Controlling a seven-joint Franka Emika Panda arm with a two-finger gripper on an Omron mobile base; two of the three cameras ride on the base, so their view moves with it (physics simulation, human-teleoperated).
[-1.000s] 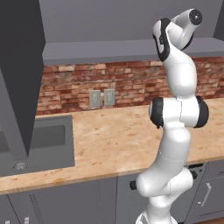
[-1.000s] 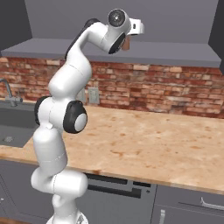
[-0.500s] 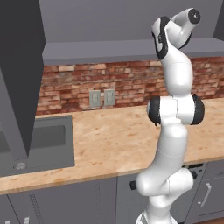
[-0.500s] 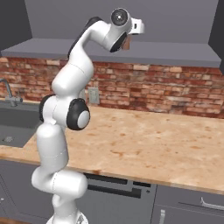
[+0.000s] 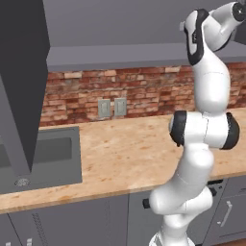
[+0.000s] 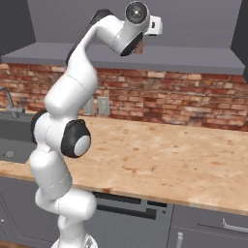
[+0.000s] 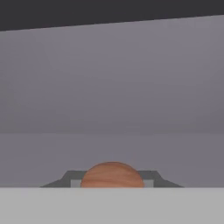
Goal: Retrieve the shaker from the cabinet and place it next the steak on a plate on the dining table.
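Already the arm is raised to the cabinet (image 6: 145, 58), and the shaker (image 7: 112, 175) sits right between the fingers of the gripper (image 7: 112, 181), its rounded brown wood showing at the very base of the hand view with the cabinet's grey back wall beyond. From the right base view a sliver of brown (image 6: 139, 49) peeks out just under the hand. The gripper looks closed around it, narrow, though contact itself is hard to confirm. So retrieval seems under way; lifting it clear, driving to the dining table and setting it beside the steak all remain.
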